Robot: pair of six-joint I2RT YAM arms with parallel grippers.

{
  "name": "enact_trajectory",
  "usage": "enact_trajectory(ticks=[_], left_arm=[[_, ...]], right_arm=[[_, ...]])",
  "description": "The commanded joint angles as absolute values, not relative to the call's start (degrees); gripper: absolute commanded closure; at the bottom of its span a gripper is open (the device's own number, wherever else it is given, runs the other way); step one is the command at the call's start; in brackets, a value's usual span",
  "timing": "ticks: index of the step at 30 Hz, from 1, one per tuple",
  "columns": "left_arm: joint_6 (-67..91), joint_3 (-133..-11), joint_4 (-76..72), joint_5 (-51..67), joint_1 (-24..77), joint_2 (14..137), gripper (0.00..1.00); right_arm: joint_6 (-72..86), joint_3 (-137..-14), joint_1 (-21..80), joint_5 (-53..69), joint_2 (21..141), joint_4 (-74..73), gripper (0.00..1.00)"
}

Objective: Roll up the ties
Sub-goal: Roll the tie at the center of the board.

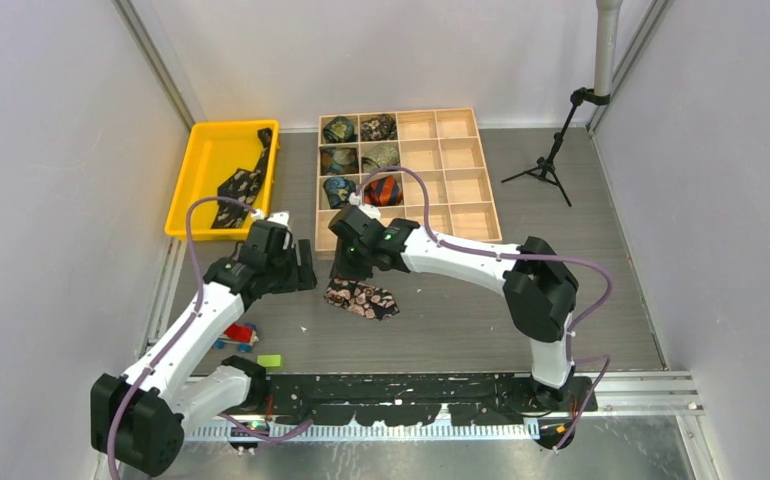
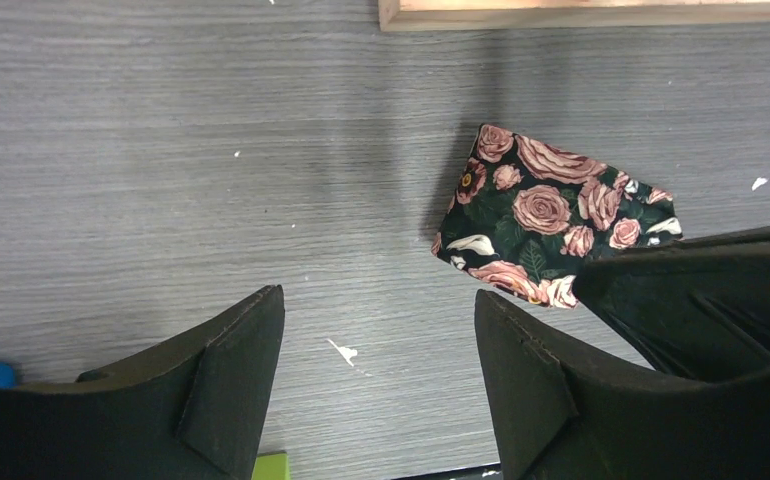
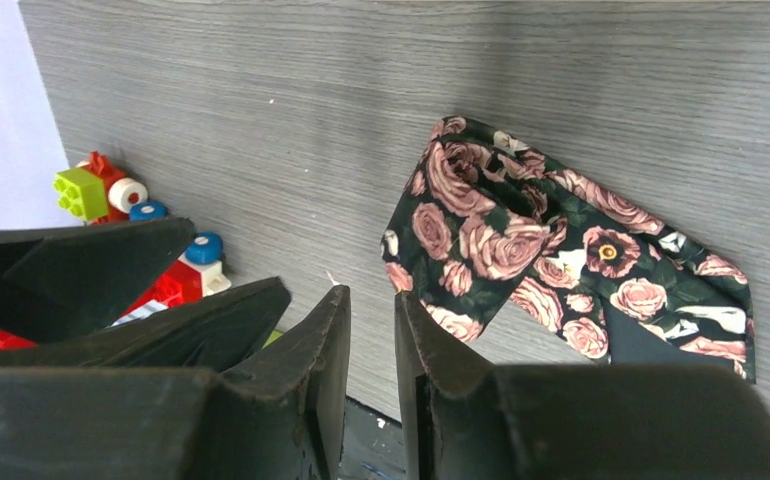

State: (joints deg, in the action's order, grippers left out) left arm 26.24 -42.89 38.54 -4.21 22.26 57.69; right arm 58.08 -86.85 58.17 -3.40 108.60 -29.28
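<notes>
Grey wood-grain table (image 2: 161, 150) fills the left wrist view. One floral tie (image 2: 541, 215) lies on it, ahead of the left gripper (image 2: 379, 295) and off to its right. The gripper's fingers stand wide apart with nothing between them. What shows of the tie is a short folded block. Its long axis slants from upper left down to the right, where its end is covered. One edge of the wooden box (image 2: 581, 12) crosses the top, well beyond the fingertips.

From the right wrist, the right gripper (image 3: 371, 295) shows only a narrow slit between its fingers and holds nothing. The floral tie lies just ahead and to the right of the fingertips, apart from them. Its left end is looped into folds, and its flat pointed blade runs away to the lower right. A small heap of toy bricks (image 3: 121, 200) sits left of the fingers; I cannot count them.

From above there are two arms, and the right gripper hangs close over the floral tie's left end, the left one just left of the tie. The tie's long axis runs across the table, its right end slanted a little toward the near edge. I count eight ties. The floral tie is one. One dark tie (image 1: 244, 180) lies diagonally in the yellow tray (image 1: 196, 175) behind the left gripper, narrow end rearward. Six rolled coils (image 1: 339, 128) sit one to a compartment in the box behind the right gripper. One tripod (image 1: 546, 165) stands far to that gripper's right.
</notes>
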Motion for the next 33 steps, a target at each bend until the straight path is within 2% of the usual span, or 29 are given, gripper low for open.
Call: enact_trajectory(ticks=[1,11,19,33], left_arm=[[28.06,-41.27,34.42,2.5,18.96,55.3,0.29],[28.72,-39.89,32.03,5.07,18.11,57.7,0.29],[29.29,-35.96,24.65,9.27,18.11,58.64,0.3],[29.52,-32.51,15.94,19.02,18.11,62.74,0.26]], right_arm=[[58.43,-89.23,58.03,-2.97,110.26,-27.47,0.72],[58.08,-83.27,57.86,-5.55,109.56,-27.7,0.74],[58.09,-79.95,57.73,-6.47,108.64,-27.6,0.75],[58.1,-76.01,57.54,-7.57,104.78,-27.08,0.76]])
